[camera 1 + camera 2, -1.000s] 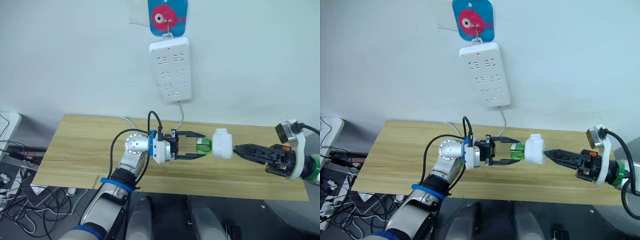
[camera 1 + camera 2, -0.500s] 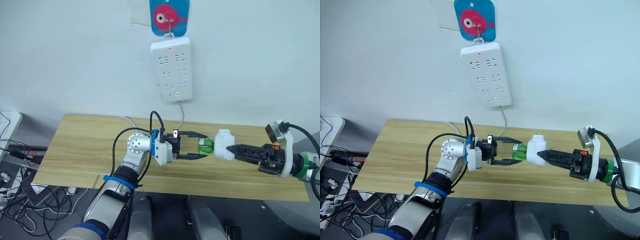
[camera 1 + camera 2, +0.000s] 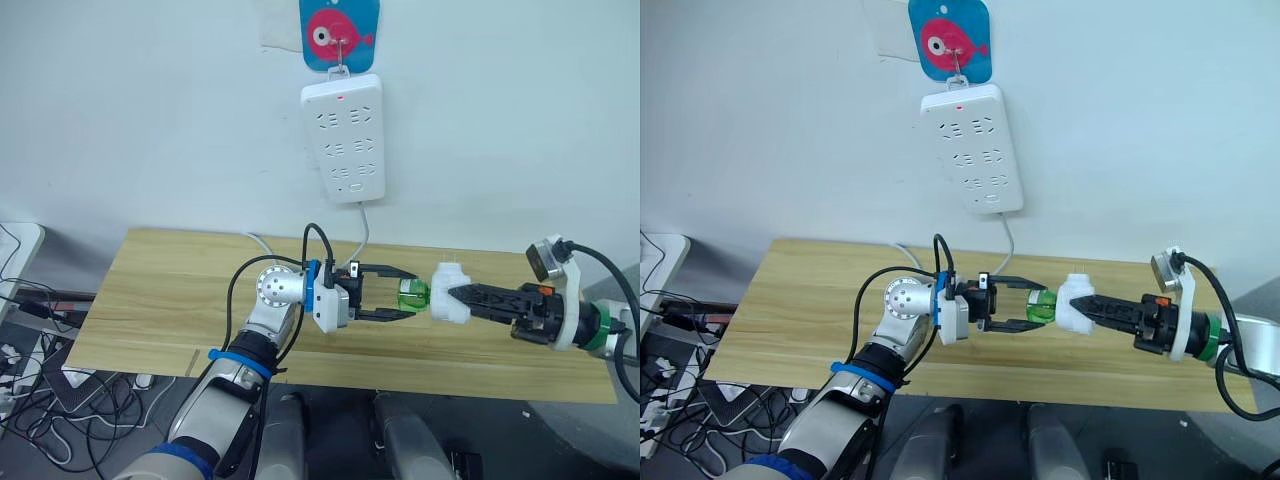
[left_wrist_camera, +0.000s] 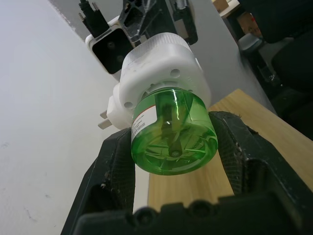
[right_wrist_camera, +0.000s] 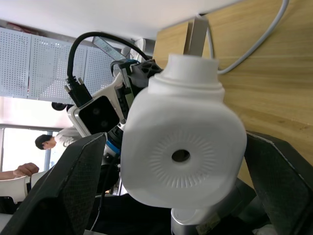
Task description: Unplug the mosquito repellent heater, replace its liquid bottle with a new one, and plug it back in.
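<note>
Green liquid bottle (image 4: 173, 131), pinched by the left hand (image 3: 397, 298), sits seated in the white heater (image 3: 449, 294) between the right hand's open fingers opposite, above the desk (image 3: 150, 300); judged next: twist and draw it free.

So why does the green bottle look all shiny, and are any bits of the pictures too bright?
In the left wrist view, light passes through the clear green bottle, so pale streaks glint on it between the left pincer's fingers. In the right wrist view, the bright patch behind the white heater, between the right pincer's open fingers, is washed out.
</note>
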`<move>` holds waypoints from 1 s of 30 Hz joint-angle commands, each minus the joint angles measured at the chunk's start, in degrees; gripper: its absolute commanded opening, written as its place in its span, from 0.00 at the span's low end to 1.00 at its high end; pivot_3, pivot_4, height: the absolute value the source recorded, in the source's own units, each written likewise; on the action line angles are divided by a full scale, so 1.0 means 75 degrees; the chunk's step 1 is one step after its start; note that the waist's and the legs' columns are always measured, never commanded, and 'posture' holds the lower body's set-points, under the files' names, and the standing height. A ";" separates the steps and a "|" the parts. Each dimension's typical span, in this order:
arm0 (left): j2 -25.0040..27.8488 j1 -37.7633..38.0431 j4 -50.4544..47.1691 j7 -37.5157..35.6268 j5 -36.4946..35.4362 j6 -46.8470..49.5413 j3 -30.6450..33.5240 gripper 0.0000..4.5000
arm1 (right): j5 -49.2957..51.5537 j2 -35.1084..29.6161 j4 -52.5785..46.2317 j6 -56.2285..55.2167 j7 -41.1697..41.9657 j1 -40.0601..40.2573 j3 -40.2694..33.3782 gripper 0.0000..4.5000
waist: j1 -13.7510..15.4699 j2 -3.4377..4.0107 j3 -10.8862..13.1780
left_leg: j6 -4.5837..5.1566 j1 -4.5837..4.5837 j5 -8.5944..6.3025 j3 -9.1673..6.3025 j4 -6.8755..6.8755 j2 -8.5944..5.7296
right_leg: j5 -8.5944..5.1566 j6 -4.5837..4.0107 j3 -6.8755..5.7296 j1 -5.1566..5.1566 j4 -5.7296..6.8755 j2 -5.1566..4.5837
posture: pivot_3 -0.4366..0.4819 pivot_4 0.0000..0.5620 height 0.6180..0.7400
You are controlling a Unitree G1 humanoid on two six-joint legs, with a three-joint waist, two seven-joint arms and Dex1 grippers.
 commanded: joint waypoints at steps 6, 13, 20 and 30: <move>-0.0082 0.0036 -0.0247 0.0065 -0.0037 -0.0069 -0.0125 0.50 | 0.0181 0.0173 -0.0178 -0.0090 -0.0194 -0.0113 -0.0098 0.66 | 0.0001 0.0000 0.0000 | 0.0000 0.0000 0.0000 -0.0001 -0.0001 0.0000 | -0.0001 0.0001 -0.0001 0.0000 -0.0001 0.0000 | 0.54 0.53 1.00; -0.0028 0.0197 -0.0773 -0.0396 -0.0654 0.1219 -0.0239 0.50 | 0.0181 -0.0163 -0.0497 -0.0079 -0.0157 -0.0013 -0.0110 0.66 | -0.0001 0.0002 0.0001 | 0.0000 0.0000 0.0000 0.0000 -0.0001 0.0000 | -0.0009 0.0016 0.0000 0.0000 -0.0001 0.0000 | 0.54 0.53 1.00; 0.0579 0.0298 -0.2487 -0.0093 -0.1692 0.6900 -0.0421 0.50 | 0.0181 -0.0893 -0.1019 -0.0191 -0.0009 -0.0140 0.0001 0.66 | -0.0014 0.0001 0.0001 | 0.0000 -0.0001 0.0000 -0.0009 -0.0002 0.0004 | -0.0012 0.0020 -0.0010 -0.0002 0.0002 0.0002 | 0.55 0.52 1.00; 0.0799 -0.1670 -0.1037 0.0466 -0.4823 1.6914 0.0619 0.50 | -0.0316 -0.1382 -0.1396 0.0025 0.1185 0.0009 -0.0022 0.66 | -0.0030 -0.0001 0.0002 | 0.0002 -0.0010 0.0001 -0.0036 0.0000 0.0001 | -0.0014 0.0022 -0.0046 -0.0003 -0.0005 0.0006 | 0.55 0.50 1.00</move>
